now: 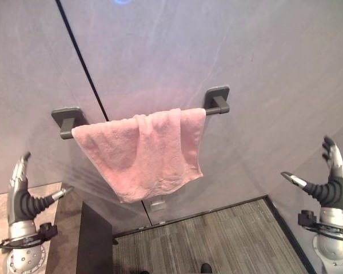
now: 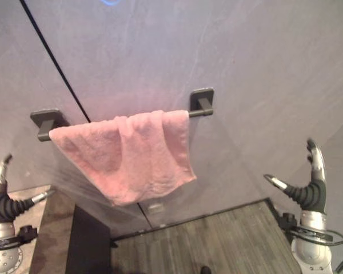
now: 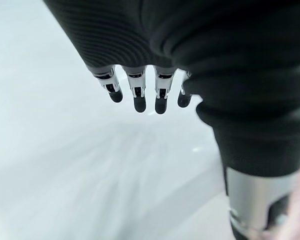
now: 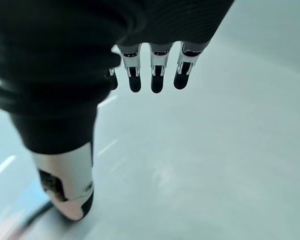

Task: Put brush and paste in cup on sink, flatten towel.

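The pink towel (image 1: 143, 151) hangs over a dark wall rail (image 1: 214, 109) — bunched toward the middle, with a fold standing up near its top edge and its lower hem running at a slant, so the left part hangs lower than the right. Part of the rail shows bare at the right end by its bracket. The brush, paste and cup are not to be seen here, so the step in hand looks to be the flattening.

The left hand (image 1: 20, 197) is raised at the lower left, fingers straight and thumb spread wide, holding nothing. The right hand (image 1: 331, 185) stands likewise at the lower right, wide and empty. Both are well apart from the towel, below and to either side of it.

To do this well, each hand should probably go to its own side of the cloth — the right one to the edge nearest the right bracket, the left one to the low left corner — and draw the cloth outward along the rail until the central fold lies down. Flat fingers stroking downward would then smooth the face. Pulling too hard on one side alone may drag the towel off the rail.
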### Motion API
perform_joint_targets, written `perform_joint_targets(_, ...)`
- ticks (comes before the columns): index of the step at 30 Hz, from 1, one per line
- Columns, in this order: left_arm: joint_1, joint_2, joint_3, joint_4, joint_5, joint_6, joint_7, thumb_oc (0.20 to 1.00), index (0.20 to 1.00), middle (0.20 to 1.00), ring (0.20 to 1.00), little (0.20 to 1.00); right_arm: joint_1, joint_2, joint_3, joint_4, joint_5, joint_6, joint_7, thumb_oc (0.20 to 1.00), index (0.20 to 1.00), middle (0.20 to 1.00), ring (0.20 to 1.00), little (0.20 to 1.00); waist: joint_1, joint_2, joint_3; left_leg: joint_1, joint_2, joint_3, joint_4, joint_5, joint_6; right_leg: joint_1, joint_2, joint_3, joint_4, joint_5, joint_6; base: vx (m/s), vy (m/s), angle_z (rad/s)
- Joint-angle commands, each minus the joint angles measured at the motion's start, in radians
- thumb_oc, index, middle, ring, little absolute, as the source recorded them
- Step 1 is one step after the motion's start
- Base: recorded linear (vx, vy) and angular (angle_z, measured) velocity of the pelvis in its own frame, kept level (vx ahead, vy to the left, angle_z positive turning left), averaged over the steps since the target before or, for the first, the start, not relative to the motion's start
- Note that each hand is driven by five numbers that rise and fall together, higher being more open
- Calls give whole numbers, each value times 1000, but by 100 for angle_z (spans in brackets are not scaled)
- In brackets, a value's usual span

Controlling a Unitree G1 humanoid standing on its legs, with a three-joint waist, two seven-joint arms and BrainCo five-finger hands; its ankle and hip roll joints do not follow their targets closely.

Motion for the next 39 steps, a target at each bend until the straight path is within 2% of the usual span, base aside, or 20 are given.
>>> perform_joint_targets(1, -95, 114, -32, 8, 116, -31, 110, 1000, 1000, 1000, 1000, 1000, -116, -52, 69, -60, -107, -22, -54, 1000, 1000, 1000, 1000, 1000, 12, -32, 3, -5, 39, -14, 11, -4, -40, -5, -81, -9, 0, 64, 74, 0, 0, 0)
perform_joint_targets(6, -116, 251, -72, 14, 169, -27, 88, 1000, 1000, 1000, 1000, 1000, -242, -185, 174, -88, -123, -6, -26, 1000, 1000, 1000, 1000, 1000, 24, -31, 3, 1, 38, -14, 11, -3, -42, 1, -83, -11, 0, 65, 75, 0, 0, 0)
perform_joint_targets(7, -144, 297, -102, 19, 178, -31, 75, 1000, 1000, 1000, 1000, 1000, -325, -226, 237, -90, -109, -2, -6, 1000, 1000, 1000, 1000, 1000, 26, -31, 3, 4, 37, -13, 11, -4, -42, 2, -83, -9, 0, 64, 75, 0, 0, 0)
perform_joint_targets(8, -146, 297, -101, 22, 178, -31, 75, 1000, 1000, 1000, 1000, 1000, -335, -226, 245, -85, -108, -1, -5, 1000, 1000, 1000, 1000, 1000, 24, -31, 5, 4, 37, -12, 11, -4, -42, 2, -83, -8, 0, 64, 75, 0, 0, 0)
perform_joint_targets(10, -180, 353, -141, 13, 183, -45, 48, 1000, 1000, 1000, 1000, 1000, -430, -267, 320, -92, -96, -1, 21, 1000, 1000, 1000, 1000, 1000, 28, -32, 3, 7, 36, -10, 11, -5, -42, 4, -83, -7, 0, 64, 74, 0, 0, 0)
perform_joint_targets(13, -215, 385, -189, 21, 179, -49, 19, 1000, 1000, 1000, 1000, 1000, -559, -279, 429, -76, -82, 8, 53, 1000, 1000, 1000, 1000, 1000, 33, -32, 5, 13, 36, -7, 11, -6, -41, 6, -84, -3, 0, 64, 74, 0, 0, 0)
perform_joint_targets(15, -262, 381, -239, 52, 166, -45, -6, 1000, 1000, 1000, 1000, 1000, -716, -249, 558, -30, -86, 30, 82, 1000, 1000, 1000, 1000, 1000, 40, -30, 8, 18, 36, -2, 11, -6, -39, 5, -83, 3, 0, 64, 72, 3, -1, -2)
perform_joint_targets(18, -297, 380, -270, 62, 147, -56, -42, 1000, 1000, 1000, 1000, 1000, -814, -237, 637, 11, -95, 48, 123, 1000, 1000, 1000, 1000, 1000, 43, -29, 11, 19, 39, 2, 11, -6, -40, 1, -82, 9, 0, 63, 72, 3, -2, -5)
perform_joint_targets(25, -320, 387, -291, 89, 91, -61, -155, 1000, 1000, 1000, 1000, 1000, -948, -274, 761, 85, -78, 84, 305, 1000, 1000, 1000, 1000, 1000, 47, -34, 14, 19, 40, 8, 11, -6, -41, -5, -78, 16, 0, 62, 68, 3, -5, -4)
perform_joint_targets(29, -310, 419, -275, 82, 86, -67, -217, 1000, 1000, 1000, 1000, 1000, -987, -288, 775, 86, -39, 81, 373, 1000, 1000, 1000, 1000, 1000, 45, -32, 15, 23, 39, 13, 11, -10, -39, -6, -77, 19, 0, 63, 69, 0, 0, 0)
perform_joint_targets(34, -292, 532, -271, 40, 74, -90, -308, 1000, 1000, 1000, 1000, 1000, -970, -326, 769, 78, -14, 69, 436, 1000, 1000, 1000, 1000, 1000, 34, -27, 18, 32, 37, 21, 11, -13, -37, -7, -76, 27, 0, 63, 70, 0, 0, 0)
perform_joint_targets(36, -293, 552, -275, 34, 76, -93, -324, 1000, 1000, 1000, 1000, 1000, -974, -330, 773, 77, -9, 66, 445, 1000, 1000, 1000, 1000, 1000, 33, -27, 18, 34, 36, 24, 11, -14, -38, -7, -75, 29, 0, 63, 70, 0, 0, 0)
perform_joint_targets(37, -296, 623, -285, 2, 65, -105, -383, 1000, 1000, 1000, 1000, 1000, -980, -355, 788, 77, 9, 59, 480, 1000, 1000, 1000, 1000, 1000, 27, -25, 18, 38, 36, 32, 11, -15, -38, -10, -74, 36, 0, 64, 72, 0, 0, 0)
perform_joint_targets(39, -289, 648, -279, -12, 54, -111, -411, 1000, 1000, 1000, 1000, 1000, -979, -367, 789, 77, 24, 55, 498, 1000, 1000, 1000, 1000, 1000, 26, -25, 19, 41, 37, 36, 11, -15, -38, -11, -72, 41, 0, 64, 73, 10, -1, -6)
